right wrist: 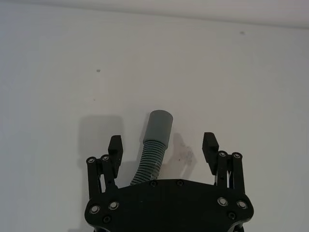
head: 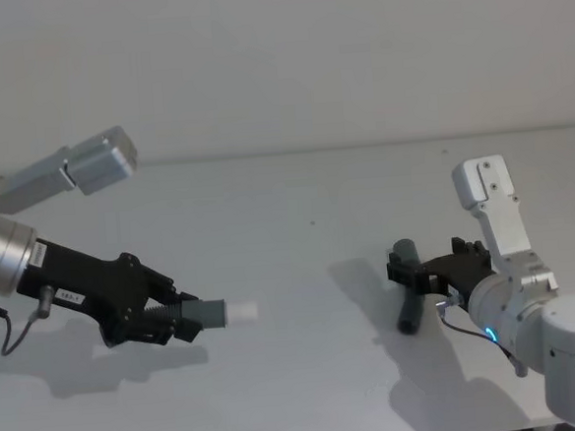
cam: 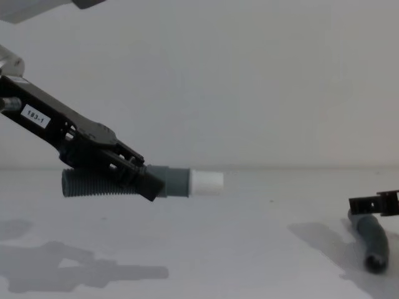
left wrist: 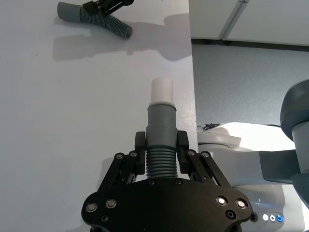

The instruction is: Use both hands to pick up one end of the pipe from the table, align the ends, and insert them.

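The broad white table runs across in front of the robot to a pale wall. Over its left part the left arm reaches in low and slanting, and its black left tool hangs clear above the surface, throwing a shadow below. Its fingers are pressed against the ribbed body of one hose piece, pinching it just behind the smooth grey cuff. That piece lies roughly level in the air and points toward the robot's right, across the table.

Well apart from it, on the right part of the table, the right tool sits low over the second hose piece. Its two fingers are spread wide, one on each side of the ribbed hose, with a gap on both sides. This piece rests on the table, slightly bent, with its own grey cuff reaching out past the fingertips. The end nearest the robot shows a dark open mouth.

Past the cuff of the held piece juts a short white tube tip, facing the right tool.

On the left tool's side sits a small white label reading 183-1.
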